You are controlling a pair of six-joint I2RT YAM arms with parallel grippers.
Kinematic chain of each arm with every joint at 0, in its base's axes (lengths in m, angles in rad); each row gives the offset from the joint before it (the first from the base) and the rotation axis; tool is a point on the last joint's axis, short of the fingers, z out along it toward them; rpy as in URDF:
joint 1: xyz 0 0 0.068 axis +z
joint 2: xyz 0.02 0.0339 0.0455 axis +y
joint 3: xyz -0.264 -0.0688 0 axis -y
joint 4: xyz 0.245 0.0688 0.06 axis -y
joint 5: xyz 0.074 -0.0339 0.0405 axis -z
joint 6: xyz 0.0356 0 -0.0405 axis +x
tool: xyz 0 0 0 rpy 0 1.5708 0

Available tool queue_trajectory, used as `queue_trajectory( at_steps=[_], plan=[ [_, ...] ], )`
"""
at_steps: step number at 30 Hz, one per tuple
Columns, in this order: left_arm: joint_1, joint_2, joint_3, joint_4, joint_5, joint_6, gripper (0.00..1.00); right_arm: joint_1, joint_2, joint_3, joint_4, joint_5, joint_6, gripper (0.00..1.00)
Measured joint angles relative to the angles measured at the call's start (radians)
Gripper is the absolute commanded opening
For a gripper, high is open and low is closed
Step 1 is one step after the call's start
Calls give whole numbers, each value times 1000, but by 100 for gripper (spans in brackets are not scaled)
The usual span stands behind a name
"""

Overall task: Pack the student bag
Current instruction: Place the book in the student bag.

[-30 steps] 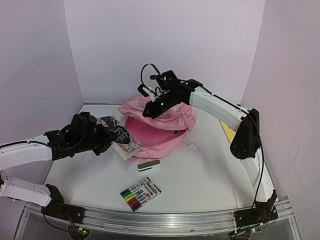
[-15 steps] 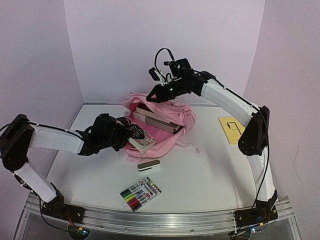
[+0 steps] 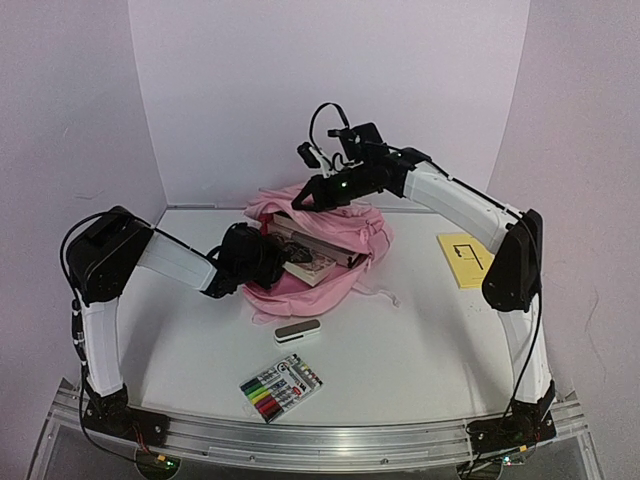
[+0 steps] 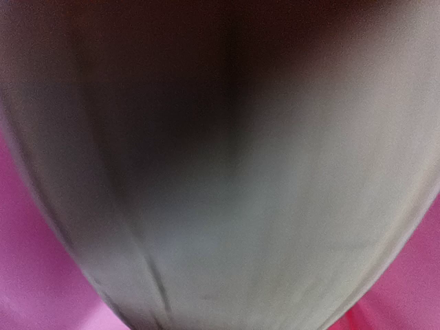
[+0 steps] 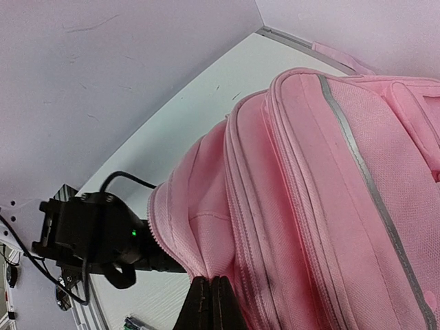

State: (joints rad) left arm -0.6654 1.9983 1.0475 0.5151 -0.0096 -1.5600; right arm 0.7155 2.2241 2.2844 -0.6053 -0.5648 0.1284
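1. My right gripper (image 5: 210, 282), jaws pressed together, pinches the student bag (image 3: 350, 232) at its upper rim.
2. My left gripper (image 3: 270, 258) clamps a book (image 3: 312, 266) at the bag's mouth.
3. The bag lies at the table's (image 3: 400, 340) rear centre.

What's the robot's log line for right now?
right gripper: shut on student bag rim, lifted | left gripper: holds book, partway in bag | unpacked: markers
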Motion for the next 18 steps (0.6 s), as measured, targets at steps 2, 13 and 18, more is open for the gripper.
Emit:
queue_trajectory(
  at_steps=[2,13,18],
  plan=[
    [-2,14,5,-18,6,-29,28,0,-6,-9,1,0,1,0],
    [-2,15,178,-364,38,-38,79,-5,-20,-40,17,-10,12,0],
    [-3,-33,269,-592,48,41,95,-14,-22,-46,25,-28,23,0]
  ],
)
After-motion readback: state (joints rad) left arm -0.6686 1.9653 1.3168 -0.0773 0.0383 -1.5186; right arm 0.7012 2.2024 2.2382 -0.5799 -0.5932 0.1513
